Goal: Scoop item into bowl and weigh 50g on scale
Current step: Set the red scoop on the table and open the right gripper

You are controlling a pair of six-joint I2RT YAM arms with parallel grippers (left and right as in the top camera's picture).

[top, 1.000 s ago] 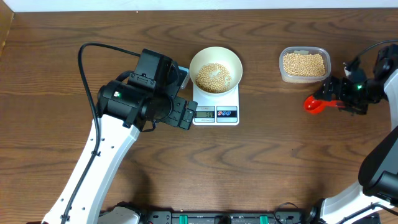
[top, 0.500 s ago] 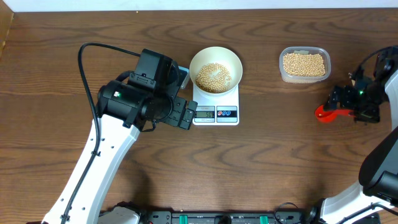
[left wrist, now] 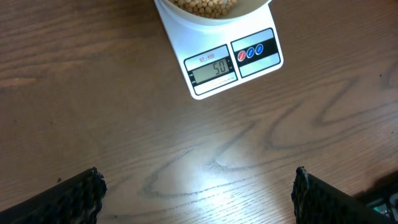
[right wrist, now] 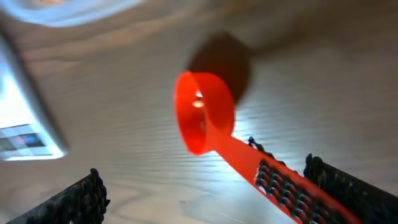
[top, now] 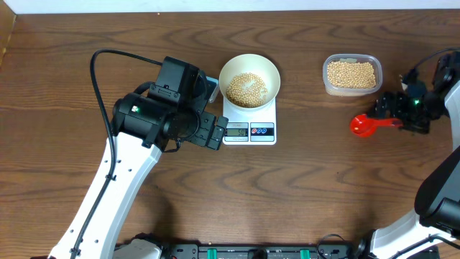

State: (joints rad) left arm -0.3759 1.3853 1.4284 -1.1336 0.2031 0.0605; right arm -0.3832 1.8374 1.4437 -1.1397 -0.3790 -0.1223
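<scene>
The round, shallow white bowl (top: pixel 271 70) is sitting on the small white rectangular digital scale (left wrist: pixel 231 62). It is holding a heap of small round tan-yellow beans (top: pixel 246 88), and the scale's grey display is reading 50. The left gripper (left wrist: pixel 196 186) is hovering over the brown wooden bench (top: pixel 323 180) just left of the scale, its jaws standing wide apart with nothing between them. More beans are lying in the clear rounded-rectangular plastic tub (top: pixel 327 78), well to the right of the bowl. The right gripper (right wrist: pixel 202 177) is hanging near that tub with its jaws spread wide too. The handle of the red plastic scoop (right wrist: pixel 202 121) is lying along one of its fingers, not pinched between both, and how it is fastened there cannot be told. The scoop's cup is pointing toward the scale and casting a shadow on the bench.
</scene>
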